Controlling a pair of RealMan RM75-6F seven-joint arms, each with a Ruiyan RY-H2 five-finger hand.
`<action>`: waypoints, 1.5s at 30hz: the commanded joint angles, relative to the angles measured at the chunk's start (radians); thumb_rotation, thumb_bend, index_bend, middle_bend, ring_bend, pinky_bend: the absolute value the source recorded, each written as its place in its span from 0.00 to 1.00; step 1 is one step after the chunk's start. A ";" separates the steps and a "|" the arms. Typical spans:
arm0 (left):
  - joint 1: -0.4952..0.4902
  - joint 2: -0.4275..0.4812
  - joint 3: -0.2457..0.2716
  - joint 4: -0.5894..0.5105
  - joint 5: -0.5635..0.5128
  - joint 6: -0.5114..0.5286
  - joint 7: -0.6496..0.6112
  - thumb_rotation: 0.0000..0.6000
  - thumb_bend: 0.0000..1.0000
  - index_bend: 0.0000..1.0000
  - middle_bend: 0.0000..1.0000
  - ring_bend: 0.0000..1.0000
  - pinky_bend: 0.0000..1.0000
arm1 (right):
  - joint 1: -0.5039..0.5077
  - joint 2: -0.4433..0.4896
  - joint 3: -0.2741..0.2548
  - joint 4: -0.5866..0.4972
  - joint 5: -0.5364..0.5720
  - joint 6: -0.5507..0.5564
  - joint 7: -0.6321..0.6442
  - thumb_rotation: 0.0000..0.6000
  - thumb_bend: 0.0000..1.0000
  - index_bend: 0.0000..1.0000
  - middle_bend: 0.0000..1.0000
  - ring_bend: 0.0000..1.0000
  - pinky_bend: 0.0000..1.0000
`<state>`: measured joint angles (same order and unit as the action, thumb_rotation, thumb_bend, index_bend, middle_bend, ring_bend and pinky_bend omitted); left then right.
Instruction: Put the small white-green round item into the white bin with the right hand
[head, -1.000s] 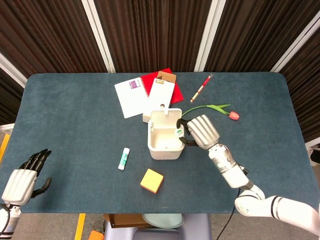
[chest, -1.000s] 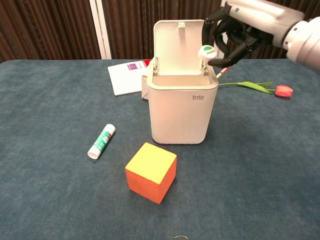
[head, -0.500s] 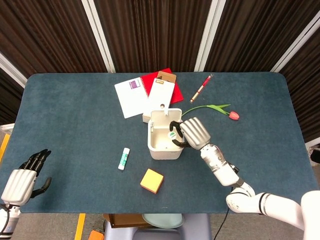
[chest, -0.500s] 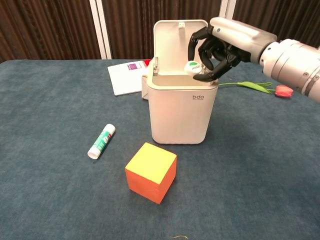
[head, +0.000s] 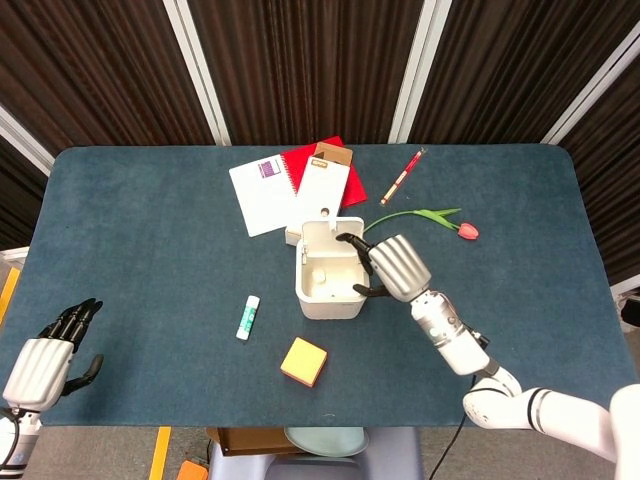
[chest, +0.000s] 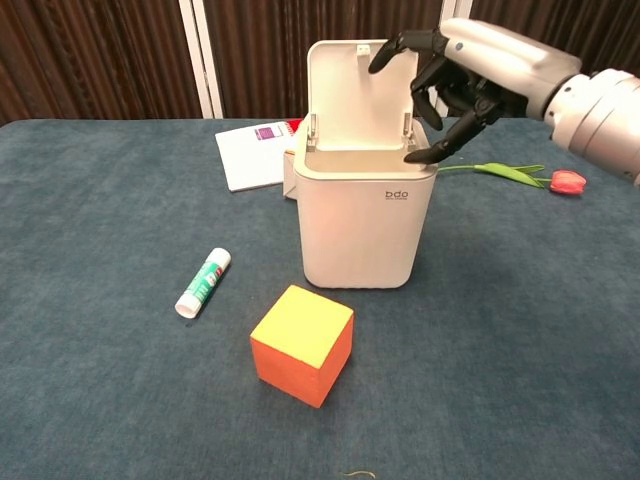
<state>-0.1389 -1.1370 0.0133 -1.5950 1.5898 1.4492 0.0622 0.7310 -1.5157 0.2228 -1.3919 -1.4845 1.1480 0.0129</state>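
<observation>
The white bin (head: 326, 304) (chest: 366, 230) stands mid-table with its lid swung up. My right hand (head: 396, 268) (chest: 456, 82) hovers at the bin's right rim with its fingers spread and nothing between them. The small white-green round item is not in the hand. In the head view a small pale speck (head: 319, 272) lies on the bin's floor, too small to identify. From the chest view the bin's inside is hidden. My left hand (head: 44, 362) rests open near the table's front left corner, seen only in the head view.
A glue stick (head: 247, 317) (chest: 203, 283) lies left of the bin and an orange-yellow cube (head: 304, 361) (chest: 302, 343) in front of it. Behind the bin are a white notebook (head: 269, 197), a red one, and a red pen (head: 402, 175). A tulip (head: 467, 231) (chest: 567, 181) lies to the right.
My right hand carried the white-green item from beside the bin's right rim to over the opening, then spread its fingers; the item has left the hand. The left hand stayed still.
</observation>
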 joint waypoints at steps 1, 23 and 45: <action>-0.001 -0.001 0.000 0.001 -0.001 -0.002 0.001 1.00 0.42 0.04 0.08 0.12 0.36 | -0.019 0.027 -0.002 -0.027 -0.008 0.032 -0.009 1.00 0.09 0.35 0.83 0.94 0.98; 0.000 -0.003 -0.001 -0.004 -0.002 0.000 0.018 1.00 0.42 0.05 0.08 0.13 0.36 | -0.439 0.310 -0.128 -0.183 -0.095 0.528 -0.290 1.00 0.09 0.50 0.79 0.74 0.84; -0.006 -0.010 -0.012 0.002 -0.025 -0.013 0.021 1.00 0.42 0.05 0.07 0.13 0.36 | -0.578 0.239 -0.188 0.048 0.125 0.301 -0.239 1.00 0.08 0.12 0.14 0.06 0.20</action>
<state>-0.1441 -1.1461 0.0010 -1.5938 1.5652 1.4372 0.0836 0.1521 -1.2753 0.0412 -1.3496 -1.3704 1.4649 -0.2087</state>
